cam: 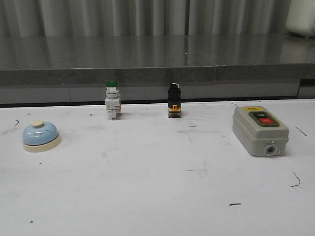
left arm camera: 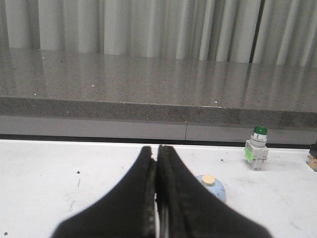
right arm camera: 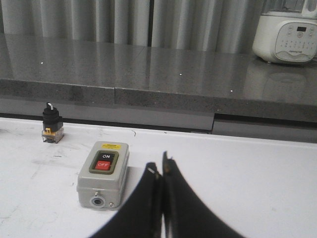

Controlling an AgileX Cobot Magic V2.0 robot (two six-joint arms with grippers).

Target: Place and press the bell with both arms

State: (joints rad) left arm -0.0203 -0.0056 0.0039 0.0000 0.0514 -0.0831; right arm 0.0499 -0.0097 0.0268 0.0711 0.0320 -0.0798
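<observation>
Nothing started yet. Bell [cam: 41,136] sits on the desk [cam: 157,196], well left of the green-capped push button [cam: 112,100]. Left end effector [left arm camera: 157,163] and right end effector [right arm camera: 161,171] both pressed together, empty. Next: left one spreads, reaches for the bell.

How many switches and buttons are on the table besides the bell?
3: a green-capped push button at back left, a black selector switch at back centre, a grey ON/OFF switch box at right. None seem hidden.

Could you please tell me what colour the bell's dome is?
The bell has a pale blue dome, with a cream base and knob; the front view shows it best.
</observation>
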